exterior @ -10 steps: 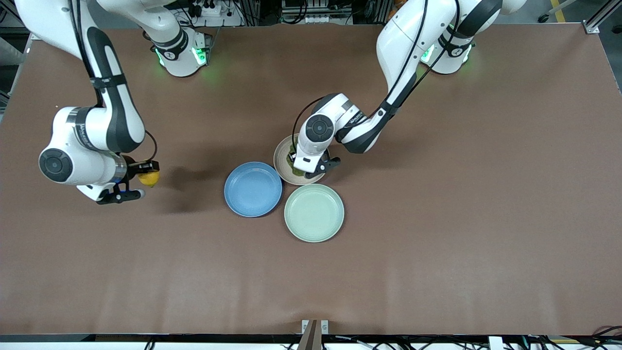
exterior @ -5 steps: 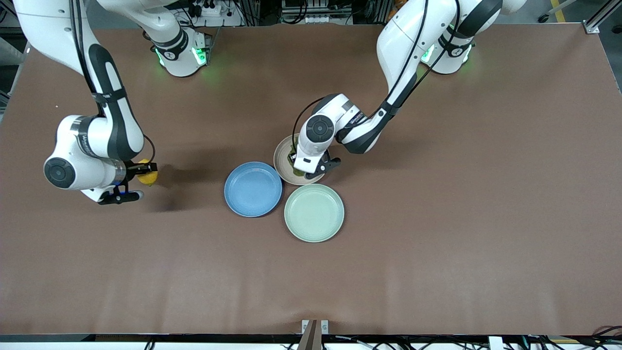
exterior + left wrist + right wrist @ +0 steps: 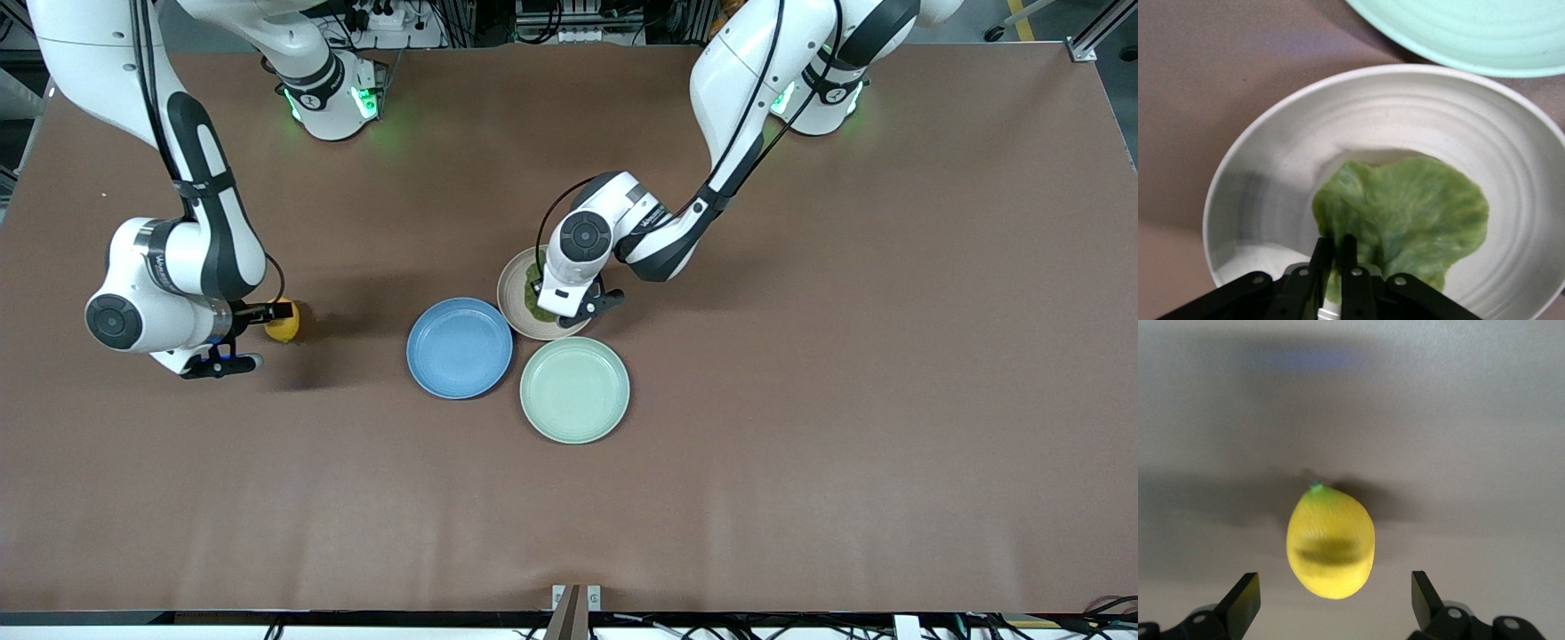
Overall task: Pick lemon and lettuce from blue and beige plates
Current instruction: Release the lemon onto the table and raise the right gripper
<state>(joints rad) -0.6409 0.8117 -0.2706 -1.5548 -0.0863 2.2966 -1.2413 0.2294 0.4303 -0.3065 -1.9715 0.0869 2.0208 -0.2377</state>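
The lemon (image 3: 284,322) lies on the bare table toward the right arm's end, away from the plates. My right gripper (image 3: 267,334) is above it, open wide, with the lemon (image 3: 1330,544) loose beyond the fingertips (image 3: 1245,592). My left gripper (image 3: 556,304) is down in the beige plate (image 3: 509,293), shut on the edge of the green lettuce (image 3: 533,290). In the left wrist view the lettuce (image 3: 1408,212) lies flat in the plate (image 3: 1258,180), with its near edge pinched by my left gripper (image 3: 1336,244). The blue plate (image 3: 460,348) holds nothing.
The mint-green plate (image 3: 574,389) sits nearer the front camera, touching the beige plate and beside the blue one; its rim shows in the left wrist view (image 3: 1471,33). Brown table surface lies all around the three plates.
My right gripper has come down with the lemon, opened, and left it on the table. My left arm has hardly moved over the beige plate.
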